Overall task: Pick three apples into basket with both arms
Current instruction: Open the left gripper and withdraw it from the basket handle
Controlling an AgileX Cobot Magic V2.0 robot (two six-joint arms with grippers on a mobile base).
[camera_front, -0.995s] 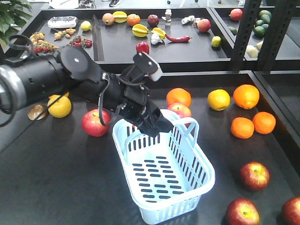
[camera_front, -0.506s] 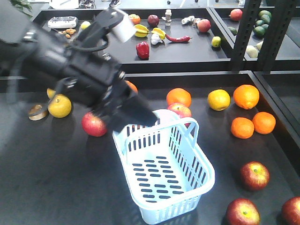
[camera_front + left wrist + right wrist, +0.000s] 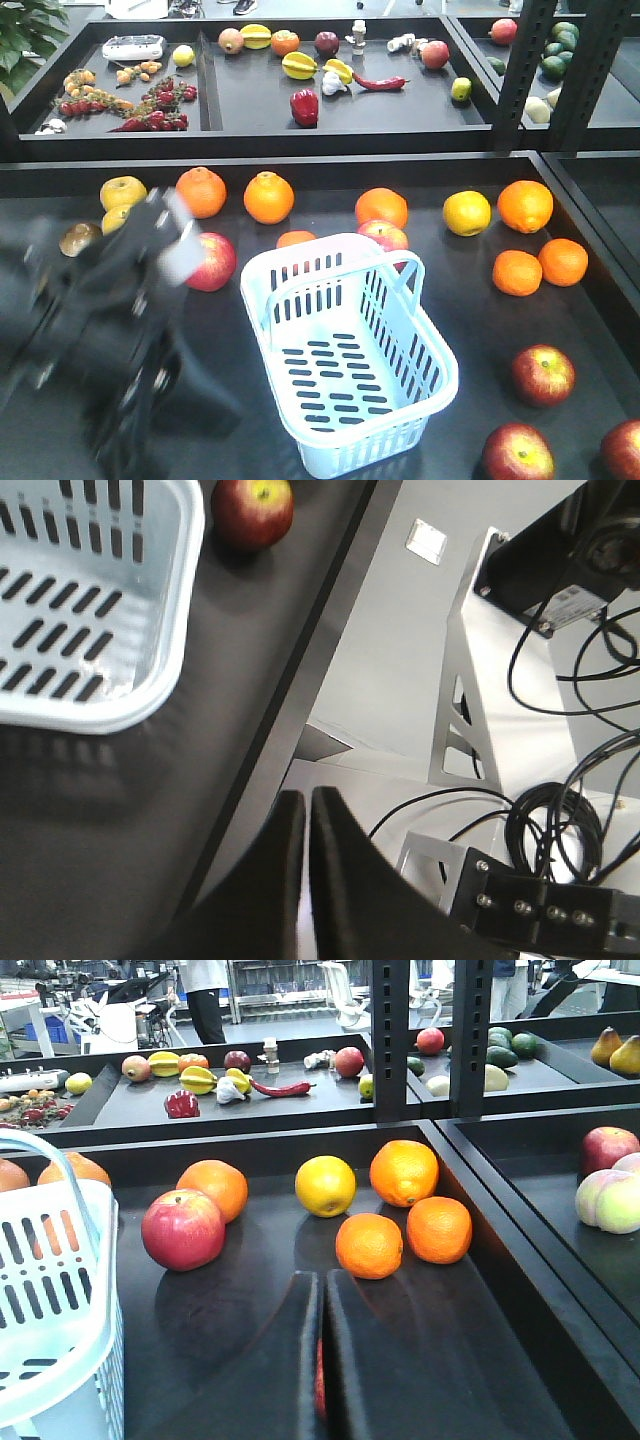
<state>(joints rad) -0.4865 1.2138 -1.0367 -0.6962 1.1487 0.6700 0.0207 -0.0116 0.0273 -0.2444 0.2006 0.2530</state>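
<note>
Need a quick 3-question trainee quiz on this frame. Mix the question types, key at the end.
1. True or false: the basket already holds fruit.
2. In the front view, how many apples lie near the right front corner of the table? A) one B) three C) five
3. Fill in: in the left wrist view, the fingers of the left gripper are ____ (open or shut).

Key: 1 false, the basket is empty. 2 B, though one apple is cut off by the picture's edge. 3 shut, with nothing between the fingers.
</note>
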